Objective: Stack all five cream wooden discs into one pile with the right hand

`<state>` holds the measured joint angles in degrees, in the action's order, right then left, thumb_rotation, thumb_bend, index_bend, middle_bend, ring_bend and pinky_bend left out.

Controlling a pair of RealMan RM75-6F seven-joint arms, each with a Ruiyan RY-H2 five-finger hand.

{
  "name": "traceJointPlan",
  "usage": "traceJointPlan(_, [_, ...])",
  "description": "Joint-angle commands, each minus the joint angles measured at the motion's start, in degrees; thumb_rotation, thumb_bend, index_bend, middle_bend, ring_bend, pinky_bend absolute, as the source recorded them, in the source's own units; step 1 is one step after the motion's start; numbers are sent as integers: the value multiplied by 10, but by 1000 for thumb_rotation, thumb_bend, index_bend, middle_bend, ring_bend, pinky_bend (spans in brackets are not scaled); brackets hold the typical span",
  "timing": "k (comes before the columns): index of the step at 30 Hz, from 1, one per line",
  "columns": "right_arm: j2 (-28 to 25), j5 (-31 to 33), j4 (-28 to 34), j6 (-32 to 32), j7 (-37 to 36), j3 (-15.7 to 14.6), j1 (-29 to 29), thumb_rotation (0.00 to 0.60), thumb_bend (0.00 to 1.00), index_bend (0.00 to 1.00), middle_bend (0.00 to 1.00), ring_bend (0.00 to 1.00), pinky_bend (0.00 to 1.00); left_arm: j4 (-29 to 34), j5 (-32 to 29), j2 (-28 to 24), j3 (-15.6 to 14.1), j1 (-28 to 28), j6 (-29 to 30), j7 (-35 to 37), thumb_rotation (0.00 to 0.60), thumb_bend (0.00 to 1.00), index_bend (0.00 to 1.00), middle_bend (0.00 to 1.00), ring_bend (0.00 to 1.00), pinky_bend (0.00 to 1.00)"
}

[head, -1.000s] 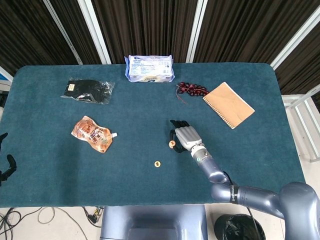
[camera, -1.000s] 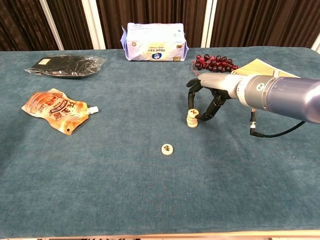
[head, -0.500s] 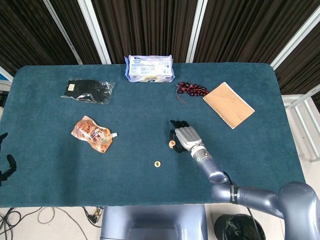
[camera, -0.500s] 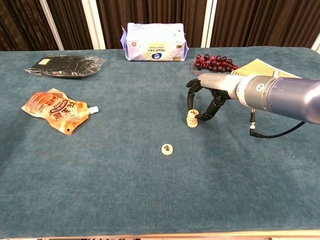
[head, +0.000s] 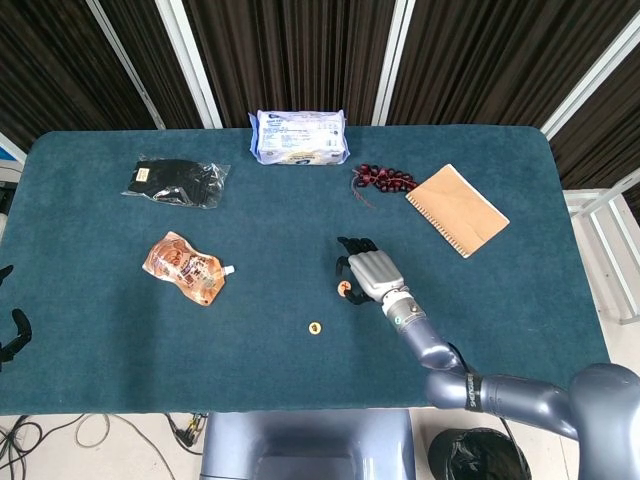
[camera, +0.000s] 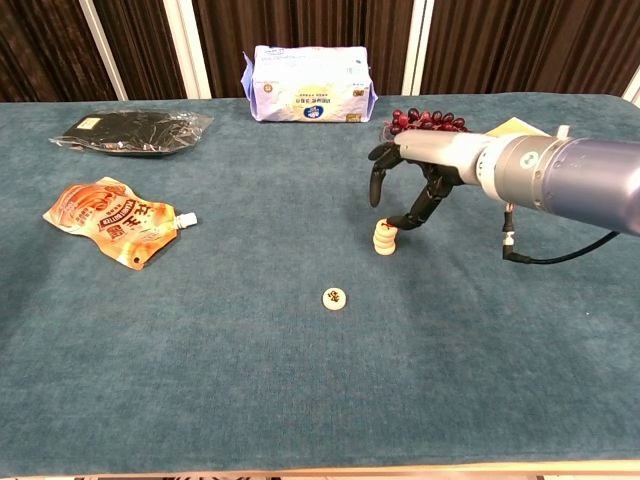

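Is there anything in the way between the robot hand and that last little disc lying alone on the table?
Nothing visible blocks it. The right robot hand hovers over the pile, and only bare blue cloth lies between there and the lone disc.

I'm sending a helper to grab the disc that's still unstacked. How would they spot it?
On the teal table, find the right hand above the pile. The single disc lies flat, alone, nearer the front edge.

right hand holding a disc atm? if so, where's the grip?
Nothing held. The right hand hangs just above the pile, fingers spread, thumb tip touching the top disc. One loose disc lies apart on the table.
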<state>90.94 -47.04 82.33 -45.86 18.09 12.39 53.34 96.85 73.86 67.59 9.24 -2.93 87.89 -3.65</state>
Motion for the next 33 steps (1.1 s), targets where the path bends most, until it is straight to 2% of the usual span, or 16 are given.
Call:
traceJointPlan(1, [-34, -29, 73, -27, 20, -14, -11, 600, 428, 368, 0, 0, 0, 1, 1, 0, 0, 0, 1, 0, 600, 624, 153, 0, 0, 0])
traceJointPlan(8, [-31, -98, 127, -82, 41, -49, -35, 600, 427, 308, 0, 0, 0, 2, 0, -2, 1, 2, 2, 4, 600, 624, 153, 0, 0, 0])
traceJointPlan(10, [-19, -130, 127, -99, 46, -66, -45, 600, 427, 300, 0, 0, 0, 2, 1, -2, 0, 1, 2, 4, 600, 624, 153, 0, 0, 0])
traceJointPlan(15, [10, -173, 110, -112, 40, -83, -58, 600, 416, 286, 0, 0, 0, 2, 0, -1, 1, 2, 2, 4, 600, 624, 153, 0, 0, 0])
traceJointPlan(23, [52, -213, 66, -106, 19, -89, -65, 600, 406, 286, 0, 0, 0, 1, -1, -2, 1, 1, 1, 4, 600, 624, 153, 0, 0, 0])
traceJointPlan(33, [77, -211, 21, -79, 8, -78, -61, 600, 407, 286, 0, 0, 0, 1, -2, -2, 3, 2, 3, 5, 600, 624, 153, 0, 0, 0])
